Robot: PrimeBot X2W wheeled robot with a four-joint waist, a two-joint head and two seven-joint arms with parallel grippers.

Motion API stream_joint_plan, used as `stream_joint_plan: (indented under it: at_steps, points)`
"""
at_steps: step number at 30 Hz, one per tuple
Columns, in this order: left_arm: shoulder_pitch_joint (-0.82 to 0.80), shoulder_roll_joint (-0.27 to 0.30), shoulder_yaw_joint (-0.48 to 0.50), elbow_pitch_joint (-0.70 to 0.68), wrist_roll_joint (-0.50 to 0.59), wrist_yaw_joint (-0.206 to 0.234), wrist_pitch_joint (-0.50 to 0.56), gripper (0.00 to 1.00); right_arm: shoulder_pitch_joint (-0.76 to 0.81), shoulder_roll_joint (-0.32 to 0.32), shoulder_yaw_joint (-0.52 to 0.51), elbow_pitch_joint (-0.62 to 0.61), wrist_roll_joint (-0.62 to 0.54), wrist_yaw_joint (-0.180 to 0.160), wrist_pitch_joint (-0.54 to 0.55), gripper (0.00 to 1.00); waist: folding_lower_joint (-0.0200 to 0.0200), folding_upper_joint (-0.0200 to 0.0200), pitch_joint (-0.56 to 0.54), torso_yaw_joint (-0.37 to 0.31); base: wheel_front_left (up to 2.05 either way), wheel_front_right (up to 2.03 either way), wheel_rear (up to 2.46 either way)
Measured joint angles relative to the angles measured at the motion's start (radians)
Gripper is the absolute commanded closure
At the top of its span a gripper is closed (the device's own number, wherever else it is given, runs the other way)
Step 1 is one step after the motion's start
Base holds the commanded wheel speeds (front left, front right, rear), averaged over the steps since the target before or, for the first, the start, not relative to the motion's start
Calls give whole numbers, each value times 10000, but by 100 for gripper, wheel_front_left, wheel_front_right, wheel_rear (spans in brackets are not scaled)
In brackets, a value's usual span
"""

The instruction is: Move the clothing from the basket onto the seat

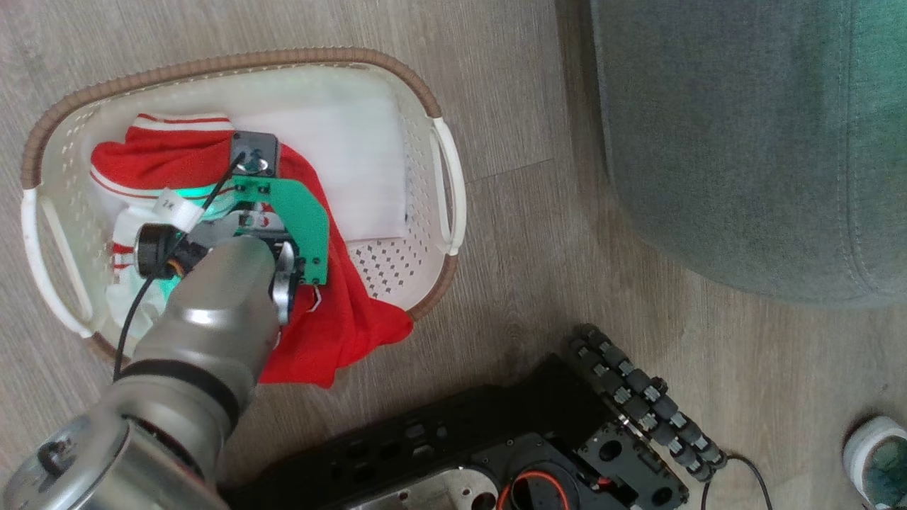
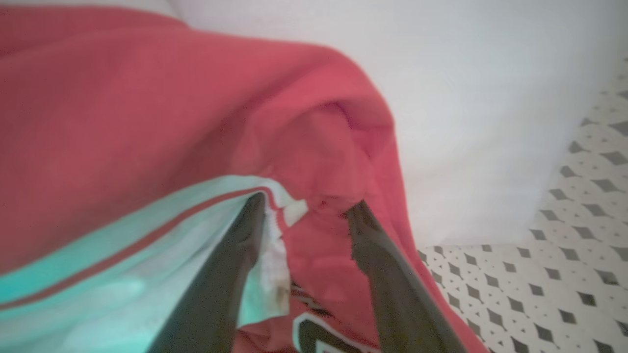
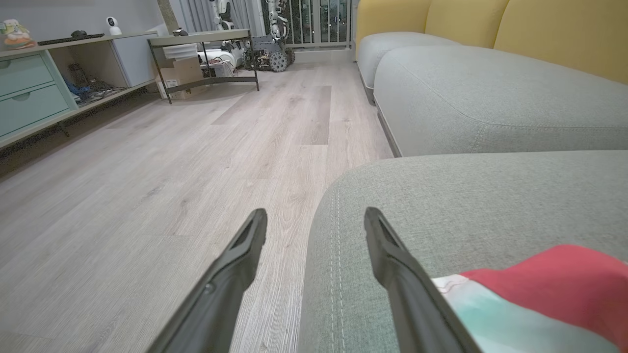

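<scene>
The basket point(image 1: 212, 67) stands on the floor at the left, holding red clothing point(image 1: 333, 326) with white striped trim; one red fold hangs over its near rim. My left forearm point(image 1: 212, 312) reaches down into it and covers the fingers. In the left wrist view my left gripper point(image 2: 306, 208) is open, its fingertips pressed into the red clothing point(image 2: 147, 122), with a fold of cloth between them. A white liner sheet point(image 1: 354, 163) lies under the clothes. The seat point(image 1: 744, 142) is at the upper right. My right gripper point(image 3: 314, 220) hovers open and empty at the seat's edge point(image 3: 466, 206), beside a red-and-white garment point(image 3: 554, 279) lying on it.
My black wheeled base point(image 1: 496, 439) fills the bottom middle, close to the basket and the seat. A person's shoe point(image 1: 875, 460) is at the lower right. Wooden floor point(image 3: 196, 171) stretches left of the seat toward a shelf unit point(image 3: 29, 88) and a small table point(image 3: 206, 49).
</scene>
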Motion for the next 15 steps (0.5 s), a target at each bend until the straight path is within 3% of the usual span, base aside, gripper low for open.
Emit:
stream_joint_plan:
  at_steps: [1,2,3,15]
  points:
    - [3,19,0,12,-2,-40,-29,77,0,0,0,-4,0,0,0,0,0,0,-11,4,0,0,0]
    - [6,67,0,44,-2,-52,-50,77,-1,2,0,-6,0,0,0,0,0,0,-25,6,0,0,0]
    - [12,119,0,65,-6,-117,-77,100,-1,2,-4,-8,0,0,0,0,0,0,-41,5,0,0,0]
    - [301,73,-84,90,-17,-656,-704,100,18,109,-13,113,-48,0,0,0,0,0,-972,106,0,0,0]
